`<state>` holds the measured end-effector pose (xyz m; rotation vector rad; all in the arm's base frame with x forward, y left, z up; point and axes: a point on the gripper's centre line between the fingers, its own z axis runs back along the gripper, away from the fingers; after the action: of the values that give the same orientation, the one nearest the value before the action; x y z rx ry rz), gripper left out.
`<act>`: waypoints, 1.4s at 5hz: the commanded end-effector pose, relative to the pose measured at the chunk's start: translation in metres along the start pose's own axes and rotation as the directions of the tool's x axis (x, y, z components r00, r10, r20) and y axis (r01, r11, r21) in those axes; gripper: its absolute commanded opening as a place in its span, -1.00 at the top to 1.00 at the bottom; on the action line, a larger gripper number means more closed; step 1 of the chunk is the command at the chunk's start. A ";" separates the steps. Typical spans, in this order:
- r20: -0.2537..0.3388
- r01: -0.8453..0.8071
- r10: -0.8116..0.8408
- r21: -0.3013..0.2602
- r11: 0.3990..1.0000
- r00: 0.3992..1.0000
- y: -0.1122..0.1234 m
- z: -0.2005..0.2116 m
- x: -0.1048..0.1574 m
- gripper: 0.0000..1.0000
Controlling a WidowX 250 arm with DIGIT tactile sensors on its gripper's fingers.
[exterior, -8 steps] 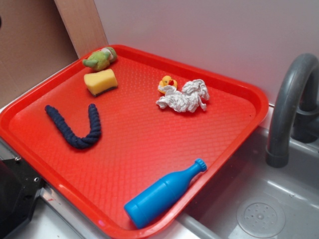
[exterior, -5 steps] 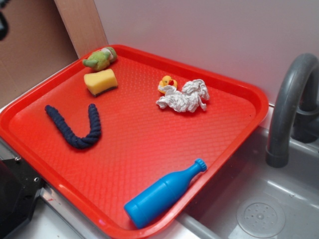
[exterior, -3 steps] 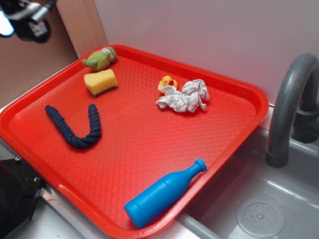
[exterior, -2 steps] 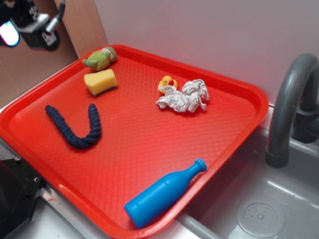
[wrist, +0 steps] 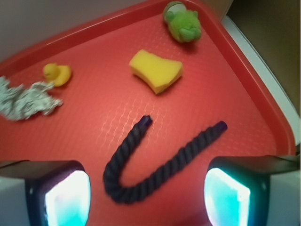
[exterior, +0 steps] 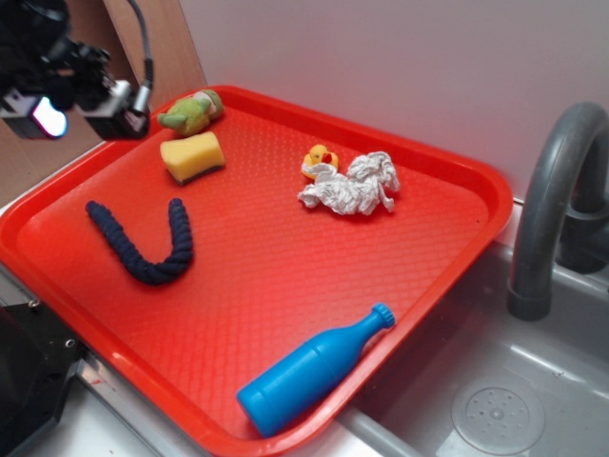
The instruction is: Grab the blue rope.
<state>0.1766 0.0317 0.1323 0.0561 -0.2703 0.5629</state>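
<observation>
Since a moment ago the gripper (exterior: 81, 107) has come farther into the exterior view, now above the red tray's (exterior: 447, 257) left rear edge, near the yellow sponge (exterior: 192, 155) and green plush toy (exterior: 191, 111). Its fingers (wrist: 66, 195) stand wide apart, holding nothing. Below them the blue rope (wrist: 155, 162) lies bent in a U (untouched) on the tray's left side. A rubber duck (exterior: 319, 160), crumpled white cloth (exterior: 354, 186) and blue bottle (exterior: 309, 371) sit well apart from it.
</observation>
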 end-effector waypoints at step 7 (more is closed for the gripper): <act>-0.078 0.017 -0.022 -0.068 0.998 0.997 -0.014 -0.115 -0.012 1.00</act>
<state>0.2071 0.0246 0.0231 -0.0298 -0.2278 0.5270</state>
